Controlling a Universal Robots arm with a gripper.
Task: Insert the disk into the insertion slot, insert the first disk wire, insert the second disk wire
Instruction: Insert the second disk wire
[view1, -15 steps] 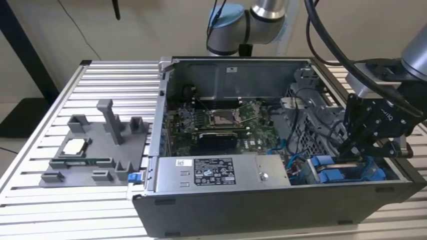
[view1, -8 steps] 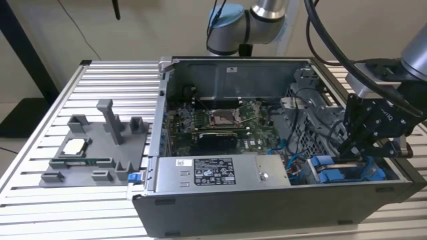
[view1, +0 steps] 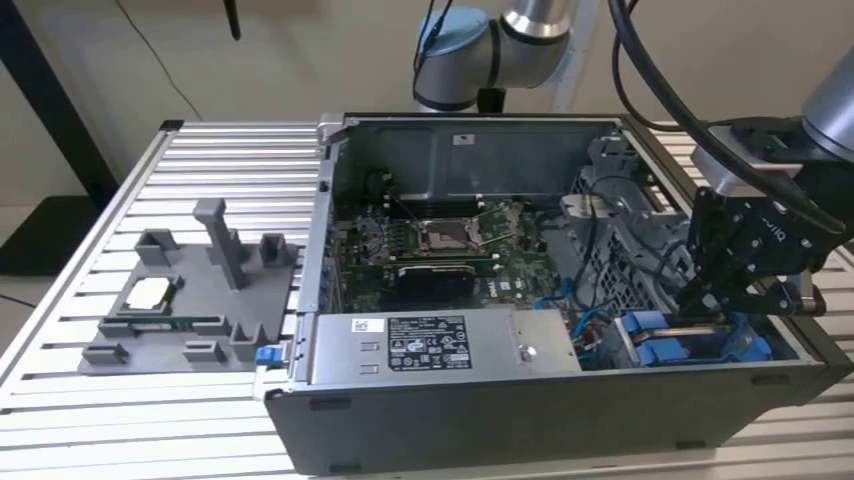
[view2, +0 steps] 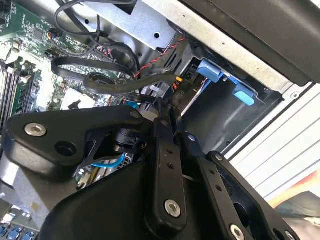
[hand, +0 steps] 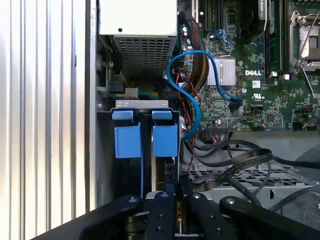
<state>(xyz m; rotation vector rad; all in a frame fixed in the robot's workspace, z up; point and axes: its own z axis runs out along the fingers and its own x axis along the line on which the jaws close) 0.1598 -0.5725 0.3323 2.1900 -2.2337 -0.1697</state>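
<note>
Lower right of the exterior view: the black linkage gripper (view1: 694, 312) hangs directly over the blue-framed silver-grey disk (view1: 667, 345), seated on edge in its bay in the open grey computer case (view1: 534, 420). Jaws look nearly closed; on what, I cannot tell.

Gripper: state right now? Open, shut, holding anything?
Gripper: fingers close together down in the drive bay by the disk; most likely gripping something, not simply shut.
</note>
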